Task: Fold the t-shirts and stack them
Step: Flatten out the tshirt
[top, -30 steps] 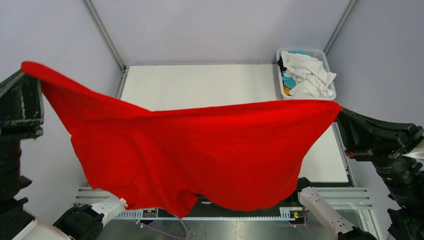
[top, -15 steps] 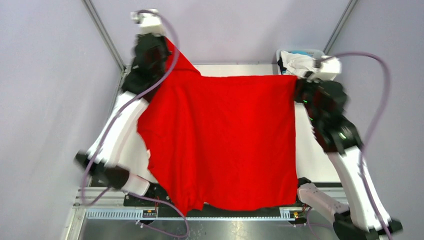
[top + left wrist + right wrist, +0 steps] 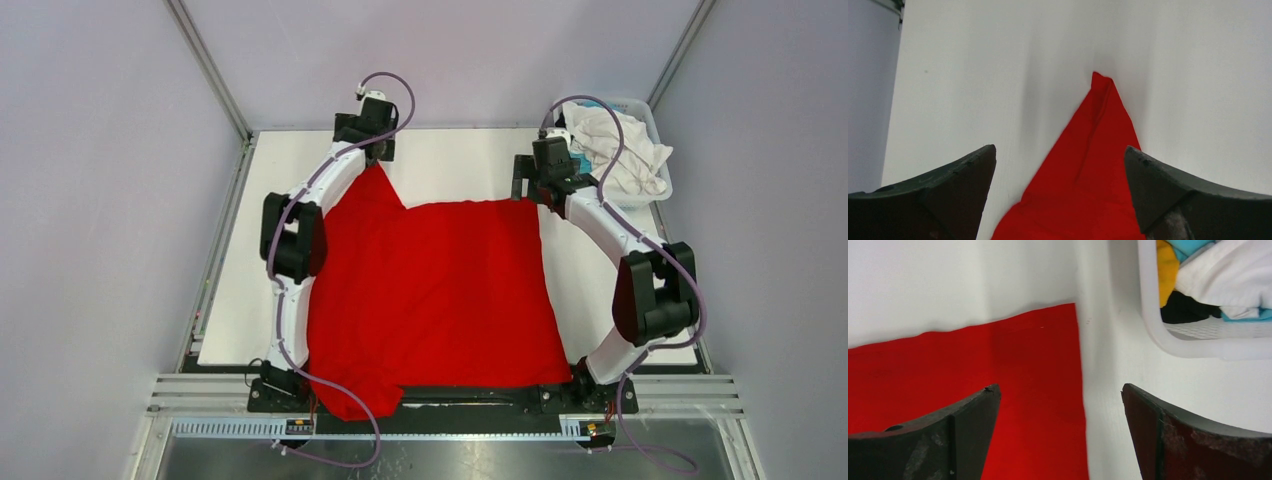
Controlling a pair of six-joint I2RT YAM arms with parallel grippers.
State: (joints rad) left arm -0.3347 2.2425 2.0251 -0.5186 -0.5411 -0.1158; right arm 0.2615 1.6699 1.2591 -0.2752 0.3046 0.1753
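Red shirt (image 3: 430, 290): lies spread on the white tabletop (image 3: 450, 160), btw. the two arms. Mostly flat, w/ some soft creases.
Shirt, far-left corner: narrows to a long point w/ a fold along it. In the left wrist view it is a red triangle on white.
Shirt, far edge: almost straight, ends at a square far-right corner.
Shirt, near edge: goes over the near side of the tabletop. The near-left part hangs down over the metal rail (image 3: 200, 395).
Left tool (image 3: 1059, 150): fingers (image 3: 948, 190) spread wide, nothing btw. them. It is over the pointed far-left corner of the shirt, and the tip of the point lies beyond the fingertips. Touching the cloth or not: cannot tell.
Right tool (image 3: 1060, 387): also spread wide, pinching nothing. It is over the shirt's far-right corner, w/ one finger (image 3: 938, 440) above the red cloth and the other above bare tabletop just beside the shirt's right edge.
Basket (image 3: 1148, 315): white plastic, to the far right of the shirt and apart from it.
In basket: white shirt (image 3: 625, 150) on top, hanging a bit over the rim. Under it are turquoise cloth (image 3: 1193, 246), black cloth (image 3: 1183, 307) and yellow cloth (image 3: 1167, 270).
Left arm (image 3: 295, 300): along the shirt's left edge.
Right arm (image 3: 610, 225): curves along the shirt's right side.
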